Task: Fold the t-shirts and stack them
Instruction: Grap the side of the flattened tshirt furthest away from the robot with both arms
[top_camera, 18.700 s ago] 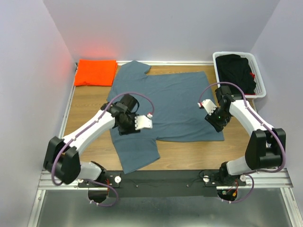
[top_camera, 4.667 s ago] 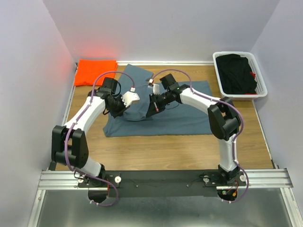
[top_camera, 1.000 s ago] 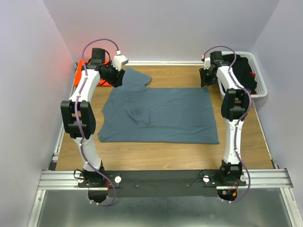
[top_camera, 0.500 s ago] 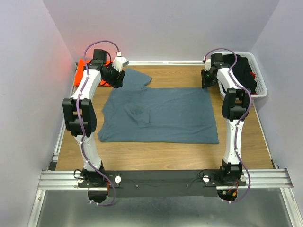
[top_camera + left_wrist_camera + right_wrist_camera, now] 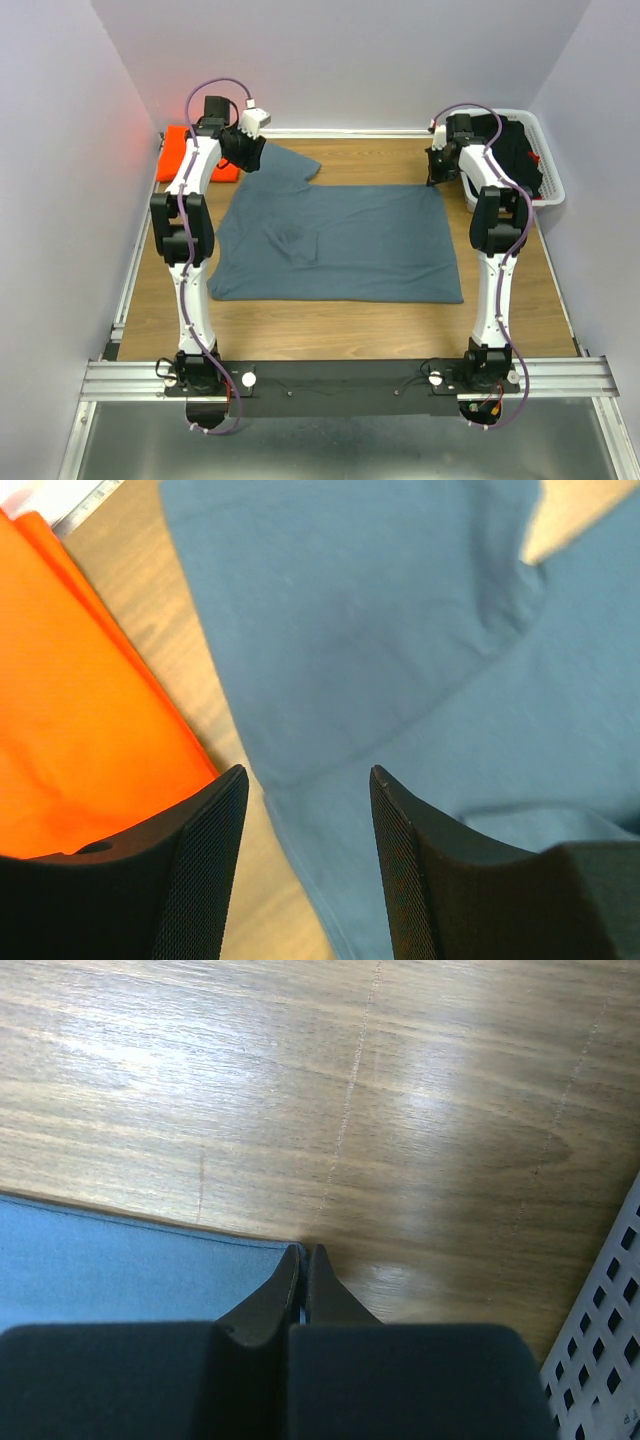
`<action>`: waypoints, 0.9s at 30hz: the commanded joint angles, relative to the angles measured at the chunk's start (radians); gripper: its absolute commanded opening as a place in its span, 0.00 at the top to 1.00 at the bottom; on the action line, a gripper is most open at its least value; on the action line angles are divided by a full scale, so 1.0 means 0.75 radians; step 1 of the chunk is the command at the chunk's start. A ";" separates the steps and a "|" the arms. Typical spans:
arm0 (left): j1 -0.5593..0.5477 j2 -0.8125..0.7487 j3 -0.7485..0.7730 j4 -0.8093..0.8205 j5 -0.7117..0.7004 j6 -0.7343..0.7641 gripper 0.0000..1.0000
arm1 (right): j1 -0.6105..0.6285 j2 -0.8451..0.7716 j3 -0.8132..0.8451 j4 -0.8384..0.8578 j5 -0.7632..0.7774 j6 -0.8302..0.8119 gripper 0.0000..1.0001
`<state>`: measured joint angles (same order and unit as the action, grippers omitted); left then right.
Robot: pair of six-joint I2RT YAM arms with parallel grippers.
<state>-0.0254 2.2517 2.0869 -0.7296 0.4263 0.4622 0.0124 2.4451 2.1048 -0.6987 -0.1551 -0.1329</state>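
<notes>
The slate blue-grey t-shirt point(image 5: 340, 240) lies spread flat across the middle of the wooden table, one sleeve pointing to the back left. The bright orange t-shirt point(image 5: 178, 155) lies folded in the back left corner. My left gripper point(image 5: 248, 158) hovers open over the blue shirt's left edge point(image 5: 380, 630), with the orange shirt point(image 5: 70, 710) just beside it; nothing sits between its fingers point(image 5: 305, 770). My right gripper point(image 5: 432, 178) is at the blue shirt's back right corner point(image 5: 120, 1260), its jaws shut point(image 5: 305, 1248) right on that corner.
A white basket point(image 5: 552, 188) holding dark clothes stands at the back right, its perforated wall point(image 5: 610, 1290) close beside my right gripper. Bare wood shows behind the shirt and along the near edge. Walls close in on the left, right and back.
The right gripper's jaws have closed on the shirt's back right corner. The left arm has stretched a little farther toward the back; its jaws stay open.
</notes>
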 commanded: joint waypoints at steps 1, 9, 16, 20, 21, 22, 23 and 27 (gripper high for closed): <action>0.009 0.104 0.089 0.032 -0.069 -0.054 0.40 | -0.006 0.043 -0.068 -0.075 -0.020 -0.027 0.99; 0.011 0.207 0.097 0.107 -0.139 -0.074 0.40 | -0.006 0.027 -0.074 -0.073 -0.028 -0.040 0.99; 0.024 0.260 0.103 0.126 -0.196 -0.093 0.40 | -0.006 0.017 -0.086 -0.073 -0.037 -0.044 0.99; 0.024 0.307 0.150 0.093 -0.131 -0.089 0.40 | -0.004 0.012 -0.090 -0.073 -0.039 -0.050 0.99; 0.054 0.323 0.165 0.077 -0.098 -0.086 0.41 | -0.006 0.008 -0.088 -0.073 -0.039 -0.050 0.99; 0.054 0.325 0.167 0.073 -0.090 -0.082 0.41 | -0.006 0.008 -0.088 -0.073 -0.041 -0.052 1.00; 0.052 0.334 0.167 0.073 -0.082 -0.078 0.42 | -0.006 0.010 -0.086 -0.073 -0.043 -0.052 0.99; 0.052 0.364 0.177 0.071 -0.082 -0.072 0.44 | -0.006 0.010 -0.078 -0.073 -0.053 -0.052 0.99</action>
<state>0.0063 2.4905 2.1864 -0.6613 0.3351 0.4084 0.0090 2.4325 2.0811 -0.6792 -0.1814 -0.1581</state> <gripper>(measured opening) 0.567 0.013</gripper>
